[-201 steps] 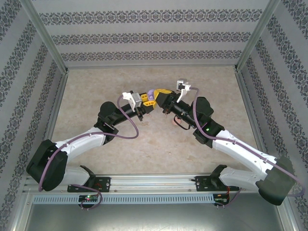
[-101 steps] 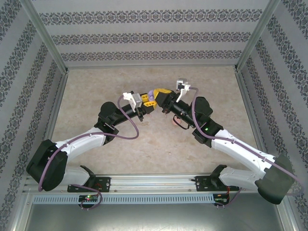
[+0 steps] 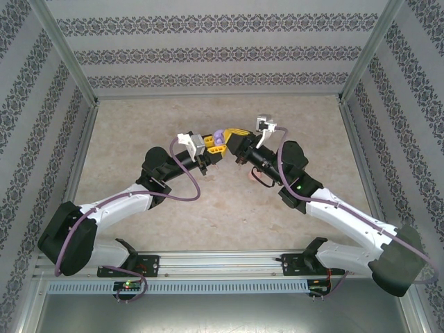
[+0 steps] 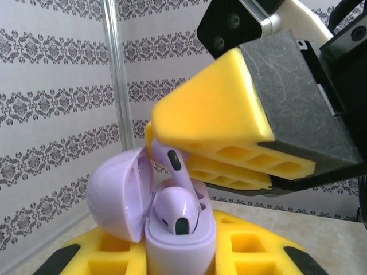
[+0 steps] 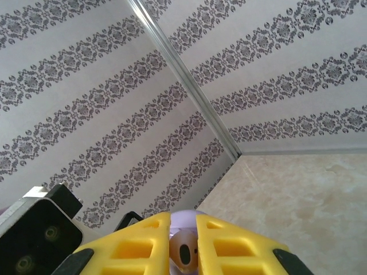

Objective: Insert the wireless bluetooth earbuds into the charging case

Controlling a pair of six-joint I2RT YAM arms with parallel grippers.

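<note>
Seating the second purple earbud point(image 4: 174, 165) is the step: it slants into the open charging case point(image 4: 180, 249) beside its seated twin point(image 4: 178, 212), pinched by the right gripper point(image 4: 156, 137) from 2 o'clock. The left gripper point(image 4: 178, 260) clamps the case. Next likely needs a gentle downward push, then release.

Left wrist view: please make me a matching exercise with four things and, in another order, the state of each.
Things:
1. case lid
2. case body
3. lower earbud
4. upper earbud

States:
a. seated in the case
b. pinched by the right gripper
c. swung open
d. held by the left gripper

Pairs: 1-c; 2-d; 3-a; 4-b
</note>
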